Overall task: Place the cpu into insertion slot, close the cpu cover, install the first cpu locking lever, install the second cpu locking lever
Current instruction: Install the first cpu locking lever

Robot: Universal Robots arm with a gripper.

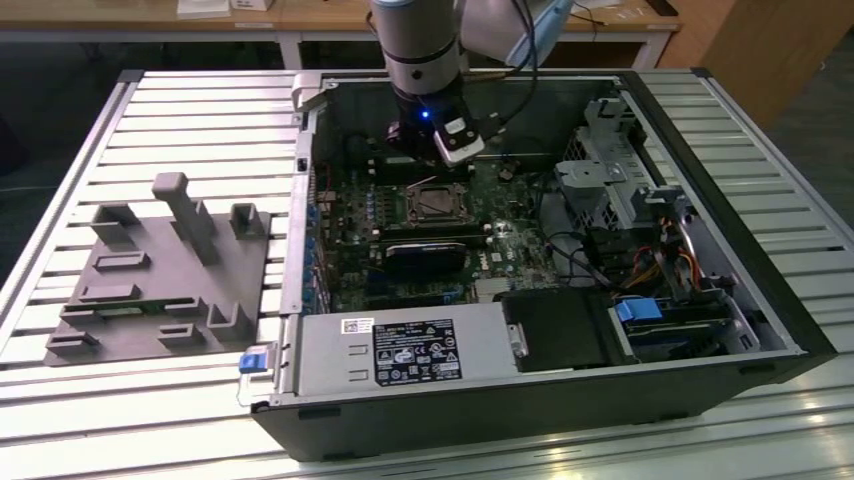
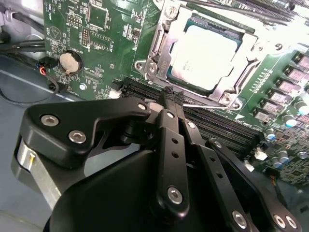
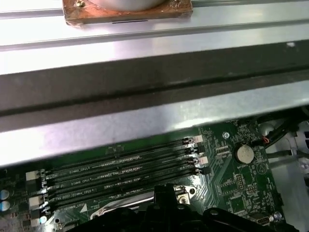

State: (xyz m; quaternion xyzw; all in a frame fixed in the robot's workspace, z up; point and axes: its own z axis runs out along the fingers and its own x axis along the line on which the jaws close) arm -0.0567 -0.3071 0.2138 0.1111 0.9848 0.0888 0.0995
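So, closest in, the claw [image 2: 170,96] is seen in the second wrist view with its fingers pinched right together and nothing caught between them, tips just beside the black memory slots [image 2: 217,125]. Right behind that, the cpu [image 2: 205,53] is seated in the insertion slot [image 1: 434,203]. The cpu cover [image 2: 244,65] looks folded flat over it, with the chip showing through the window, so steps one and two can probably be ticked off. Whether either locking lever is latched can't be made out, so those are best counted as left. Further off, the open case [image 1: 534,400] is laid on the slatted worktop [image 1: 160,120].
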